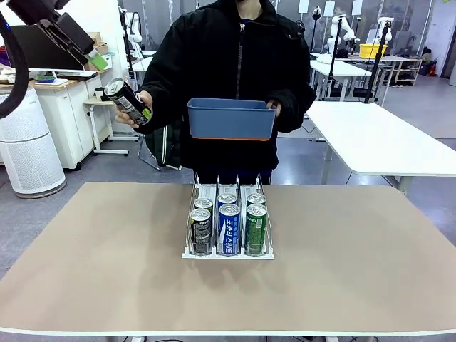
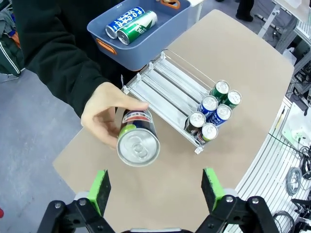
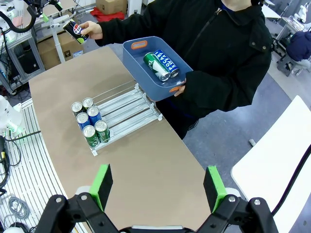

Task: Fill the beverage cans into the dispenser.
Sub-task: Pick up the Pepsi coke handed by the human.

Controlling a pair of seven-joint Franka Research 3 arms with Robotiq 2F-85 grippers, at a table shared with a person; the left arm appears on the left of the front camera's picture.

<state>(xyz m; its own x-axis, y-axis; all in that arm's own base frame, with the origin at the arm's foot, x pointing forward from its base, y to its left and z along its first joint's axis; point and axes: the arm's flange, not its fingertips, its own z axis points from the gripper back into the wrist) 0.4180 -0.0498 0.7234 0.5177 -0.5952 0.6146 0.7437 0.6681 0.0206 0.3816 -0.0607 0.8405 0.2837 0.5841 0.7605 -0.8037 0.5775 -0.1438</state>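
Left wrist view: left gripper (image 2: 155,190) with jaws apart, empty.
Right gripper (image 3: 158,188): jaws wide apart, empty.
Dispenser (image 1: 214,255): mid-table, six cans (image 1: 229,228) upright at its near end, two per lane.
Black can (image 2: 138,141): in a hand (image 2: 102,119), just ahead of the left gripper.
Blue tub (image 1: 231,120): held by the person (image 1: 235,57), blue and green cans (image 3: 161,64) lying inside.

Front cam: fixed, near table (image 1: 100,285) edge, faces person (image 1: 235,71) across it. Wrist cams: both high, looking down past own fingers (image 2: 99,190); dispenser (image 2: 165,87) lies beyond fingertips in each, nearer in left. All three share it.
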